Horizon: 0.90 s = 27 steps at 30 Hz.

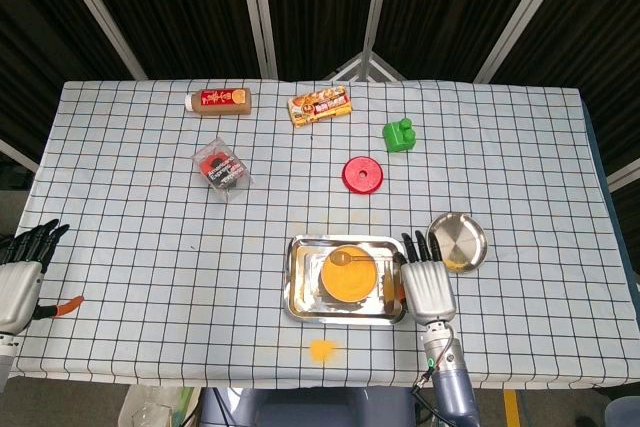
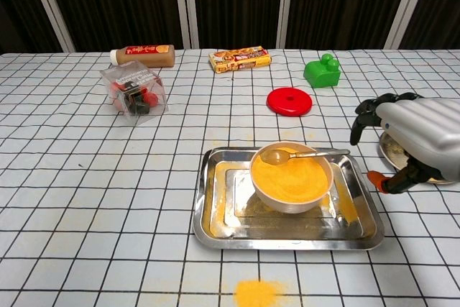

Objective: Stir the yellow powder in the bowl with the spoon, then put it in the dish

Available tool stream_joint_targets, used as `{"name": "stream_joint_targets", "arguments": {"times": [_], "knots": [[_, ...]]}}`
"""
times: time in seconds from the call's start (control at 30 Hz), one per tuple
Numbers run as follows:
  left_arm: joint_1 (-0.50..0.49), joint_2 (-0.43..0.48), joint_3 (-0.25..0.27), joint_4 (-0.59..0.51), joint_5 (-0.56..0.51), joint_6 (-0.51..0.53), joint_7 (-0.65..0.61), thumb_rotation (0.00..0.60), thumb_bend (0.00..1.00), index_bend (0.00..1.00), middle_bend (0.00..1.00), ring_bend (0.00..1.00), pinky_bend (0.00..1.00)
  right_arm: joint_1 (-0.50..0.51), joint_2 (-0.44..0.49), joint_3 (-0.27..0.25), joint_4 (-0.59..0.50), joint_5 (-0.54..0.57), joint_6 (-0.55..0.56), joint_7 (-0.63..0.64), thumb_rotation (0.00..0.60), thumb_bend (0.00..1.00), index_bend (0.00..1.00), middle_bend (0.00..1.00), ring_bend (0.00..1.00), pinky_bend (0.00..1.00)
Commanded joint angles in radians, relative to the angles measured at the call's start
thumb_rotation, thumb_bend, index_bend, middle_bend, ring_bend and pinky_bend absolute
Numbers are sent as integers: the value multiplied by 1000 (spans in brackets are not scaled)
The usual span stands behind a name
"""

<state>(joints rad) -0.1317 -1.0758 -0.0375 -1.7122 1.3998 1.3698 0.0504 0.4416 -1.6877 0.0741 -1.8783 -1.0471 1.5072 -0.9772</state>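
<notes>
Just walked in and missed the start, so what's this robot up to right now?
It is set to stir yellow powder. The spoon lies across the bowl of powder, which sits in a metal tray. The right robot hand hangs beside the tray, holding nothing, near the round dish. The left robot hand waits at the table's left edge. Some powder has spilled on the cloth.

The bowl (image 2: 291, 178) sits in the tray (image 2: 215, 223) near the desk's (image 1: 140, 247) front edge, the spoon (image 2: 287, 155) resting in the bowl. The dish (image 1: 458, 241) lies just right of the tray, the right hand (image 1: 427, 282) between them
</notes>
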Motion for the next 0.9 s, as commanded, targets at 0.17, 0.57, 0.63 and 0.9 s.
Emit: {"name": "stream_joint_targets", "arguments": {"times": [0.17,0.57,0.63,0.9], "knots": [[-3,2,-4,25,35,26,19,600,0,0,0,0,0,10,-14,16,5,14,-18,-4,600,405,113,68,0,0],[3,-25,-13,84,116,113,30,600,0,0,0,0,0,25,-62,53,77,39,-56,40,600,405,370,74,0,0],[3,-27,-12,86,111,108,28,600,0,0,0,0,0,29,-72,57,96,34,-63,50,600,406,398,88,0,0],[1,-29,-12,87,101,98,27,600,0,0,0,0,0,48,-98,89,150,42,-91,75,600,405,429,105,0,0]]}}
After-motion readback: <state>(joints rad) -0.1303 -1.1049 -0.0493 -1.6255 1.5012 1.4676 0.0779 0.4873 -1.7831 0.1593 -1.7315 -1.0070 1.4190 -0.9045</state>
